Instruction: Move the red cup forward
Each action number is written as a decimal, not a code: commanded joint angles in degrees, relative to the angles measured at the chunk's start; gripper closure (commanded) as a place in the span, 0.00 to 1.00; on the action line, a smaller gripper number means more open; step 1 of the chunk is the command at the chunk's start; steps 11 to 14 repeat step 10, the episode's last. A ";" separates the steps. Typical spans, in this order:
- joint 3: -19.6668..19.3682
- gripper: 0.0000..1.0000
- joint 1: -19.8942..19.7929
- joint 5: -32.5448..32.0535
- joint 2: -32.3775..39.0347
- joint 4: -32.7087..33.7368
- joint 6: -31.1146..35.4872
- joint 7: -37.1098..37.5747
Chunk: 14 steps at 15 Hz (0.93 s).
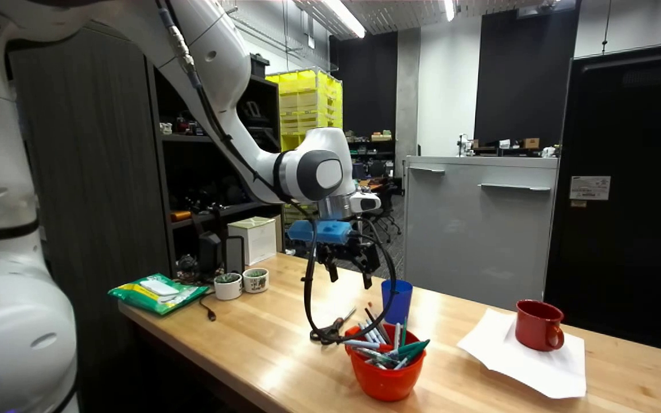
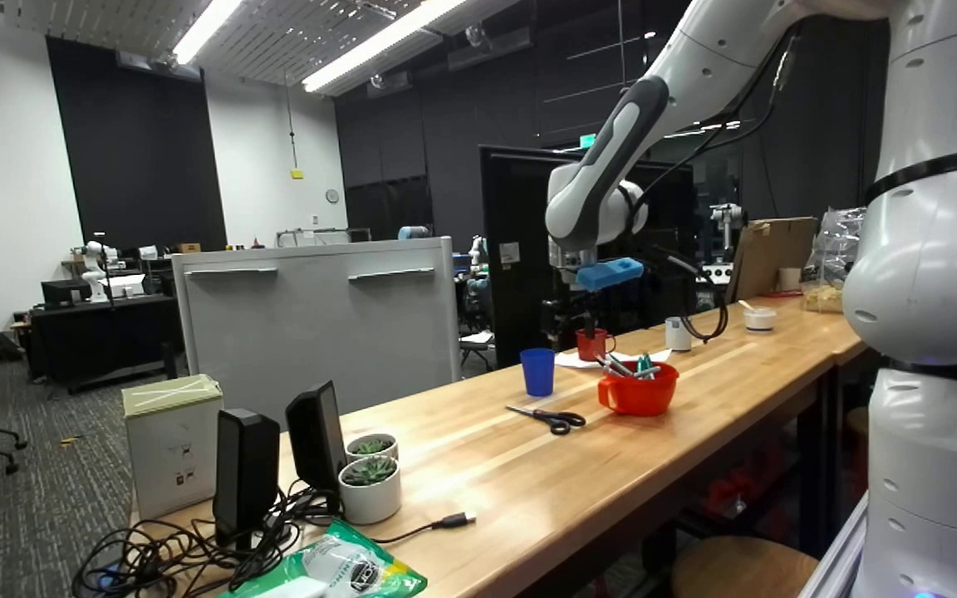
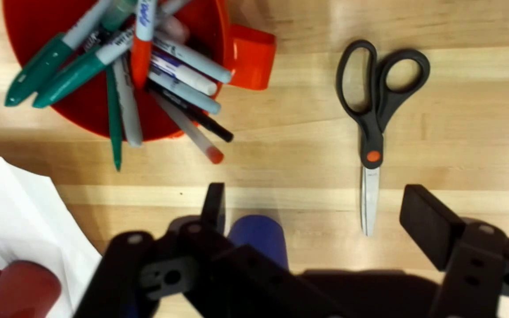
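- Here above the wooden tabletop [image 1: 273, 332] I hang, my Robotiq gripper [image 3: 316, 207] facing down, its two black fingers [image 3: 433, 232] wide apart
- Look through that gap in my wrist view and there lie the black-handled scissors [image 3: 372, 154], flat on the tabletop below me, blade tips framed by my fingers
- Close by one finger in the same view, the blue tumbler [image 3: 261, 236], partly covered by my own gripper; in both exterior views it stands upright
- And here's the main player, the red cup [image 1: 388, 380], wide and squat, upright on the tabletop, apart from my fingers, near the scissors and the tumbler, side handle aimed at the scissors
- What a crowd inside it: markers [image 3: 71, 84] in green, grey and red, a good many poking out past the rim
- Farther along the tabletop, a darker red mug [image 1: 537, 321] with a looped handle sits on a creased white sheet of paper [image 1: 497, 347]
- Away toward the other end, two potted succulents [image 2: 370, 492] side by side, a pair of black speakers [image 2: 247, 469] next to them, and a green packet [image 1: 164, 299] lying flat
- In an exterior view, a white cylindrical container [image 2: 678, 334] stands on the tabletop too, beyond the sheet
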 commanded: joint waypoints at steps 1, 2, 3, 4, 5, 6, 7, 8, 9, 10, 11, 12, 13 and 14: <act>1.80 0.00 1.51 -0.65 -2.88 -2.59 1.45 2.34; 2.26 0.00 1.90 -0.40 -2.98 -2.39 0.41 2.30; 2.71 0.00 2.39 0.44 -3.26 -1.92 -2.01 1.58; 3.10 0.00 2.77 0.74 -3.69 -1.65 -3.83 1.21; 3.47 0.00 3.08 0.57 -4.14 -1.40 -5.62 1.50; 3.74 0.00 3.24 0.22 -4.44 -1.20 -7.04 2.03; 3.16 0.00 2.73 0.29 -1.77 -0.52 -4.00 1.23; 3.40 0.00 2.91 0.28 -2.23 -0.49 -5.10 1.28; 3.53 0.00 3.00 0.28 -2.57 -0.49 -5.63 1.30; 3.58 0.00 3.01 0.28 -2.80 -0.50 -5.84 1.30; 3.58 0.00 3.01 0.28 -2.80 -0.50 -5.84 1.30; 3.58 0.00 3.01 0.28 -2.80 -0.50 -5.84 1.30; 3.58 0.00 3.01 0.28 -2.80 -0.50 -5.84 1.30; 3.58 0.00 3.01 0.28 -2.80 -0.50 -5.84 1.30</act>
